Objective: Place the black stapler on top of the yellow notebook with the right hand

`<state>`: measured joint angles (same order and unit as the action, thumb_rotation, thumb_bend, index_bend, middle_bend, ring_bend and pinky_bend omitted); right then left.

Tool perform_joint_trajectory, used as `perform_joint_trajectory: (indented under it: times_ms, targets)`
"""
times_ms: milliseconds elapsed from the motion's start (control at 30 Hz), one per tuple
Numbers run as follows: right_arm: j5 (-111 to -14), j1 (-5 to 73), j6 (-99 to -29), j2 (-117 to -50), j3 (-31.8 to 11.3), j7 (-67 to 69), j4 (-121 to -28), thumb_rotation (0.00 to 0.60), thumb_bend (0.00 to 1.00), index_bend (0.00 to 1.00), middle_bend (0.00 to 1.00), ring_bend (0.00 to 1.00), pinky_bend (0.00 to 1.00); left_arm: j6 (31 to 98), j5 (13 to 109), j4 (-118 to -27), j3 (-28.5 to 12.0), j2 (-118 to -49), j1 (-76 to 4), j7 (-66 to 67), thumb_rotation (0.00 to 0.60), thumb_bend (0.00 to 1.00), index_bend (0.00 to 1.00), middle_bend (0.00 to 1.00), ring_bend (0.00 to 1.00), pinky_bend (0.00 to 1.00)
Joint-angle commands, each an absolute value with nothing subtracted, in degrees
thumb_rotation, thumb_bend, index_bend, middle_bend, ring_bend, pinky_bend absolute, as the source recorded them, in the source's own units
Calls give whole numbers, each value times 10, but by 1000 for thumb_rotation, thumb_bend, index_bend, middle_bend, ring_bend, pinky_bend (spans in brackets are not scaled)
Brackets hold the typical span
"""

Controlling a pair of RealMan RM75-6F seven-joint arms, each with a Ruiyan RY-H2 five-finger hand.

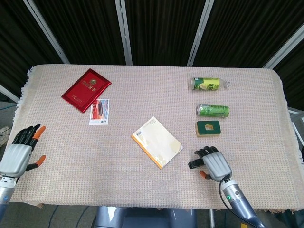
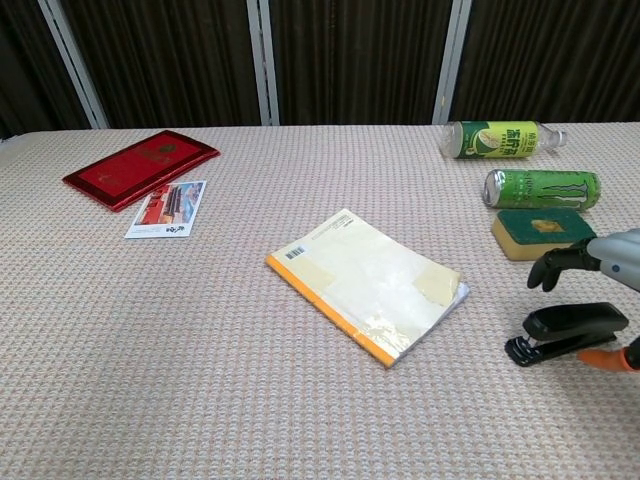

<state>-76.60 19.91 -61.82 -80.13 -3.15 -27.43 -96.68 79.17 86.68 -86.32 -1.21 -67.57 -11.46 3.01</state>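
Observation:
The black stapler (image 2: 567, 329) lies flat on the cloth at the front right, and only its left end (image 1: 193, 165) shows in the head view. My right hand (image 1: 214, 165) hovers right over it. In the chest view its dark fingers (image 2: 560, 264) curl down behind the stapler and the orange thumb tip (image 2: 603, 359) sits at its near side, with a gap still showing above the stapler. The yellow notebook (image 1: 157, 141) lies at an angle mid-table, left of the stapler. My left hand (image 1: 18, 154) is open and holds nothing at the front left edge.
Behind the stapler sit a green-and-yellow sponge (image 1: 208, 128), a green can (image 1: 213, 110) on its side and a lying bottle (image 1: 207, 84). A red booklet (image 1: 86, 90) and a photo card (image 1: 99, 111) lie at the far left.

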Motion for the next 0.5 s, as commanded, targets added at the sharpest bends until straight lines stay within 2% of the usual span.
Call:
perform_joint_trajectory:
  times_ms: [33,267,433,500]
  targets:
    - [-759,204,-608,-806,-32,-248,-944,600,228,278,296,201,242,788,862,-863,-13,-677,-115,35,600,303,0,0,0,83]
    - [-755,217,-587,-819,-31,-221,-911,600,237,321,329,227,267,785,863,-863,-13,-678,-117,37,600,304,0,0,0,83]
    - [-751,221,-579,-825,-29,-205,-895,600,250,418,401,311,366,785,860,-863,-13,-678,-116,37,600,303,0,0,0,83]
    - [-753,223,-579,-826,-29,-199,-890,600,253,473,445,365,435,786,861,-863,-13,-678,-116,37,600,304,0,0,0,83]
